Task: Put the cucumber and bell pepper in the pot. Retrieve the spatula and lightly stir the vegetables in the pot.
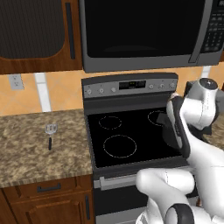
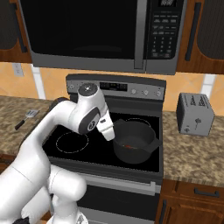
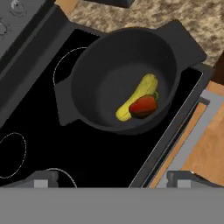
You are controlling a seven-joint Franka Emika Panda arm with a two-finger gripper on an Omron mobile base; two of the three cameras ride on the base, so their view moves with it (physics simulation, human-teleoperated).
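The dark pot (image 3: 98,65) stands on the stove's right front burner, also seen as the pot (image 2: 131,155) in the right base view. Inside it the yellow-green cucumber (image 3: 140,94) lies flat, with the red bell pepper (image 3: 143,106) resting against its lower side. My gripper (image 3: 113,180) hovers above the pot's left side, open and holding nothing, its two dark fingertips (image 3: 41,179) far apart. From the right base view the gripper (image 2: 109,134) hangs just left of the pot rim. The spatula (image 1: 50,131) lies on the granite counter left of the stove, also visible as the spatula (image 2: 27,117).
The black glass stovetop (image 1: 118,146) has a control panel (image 2: 127,87) at its back and a microwave (image 2: 96,35) above. A silver toaster (image 2: 194,113) stands on the counter right of the stove. My arm stretches over the stove's front.
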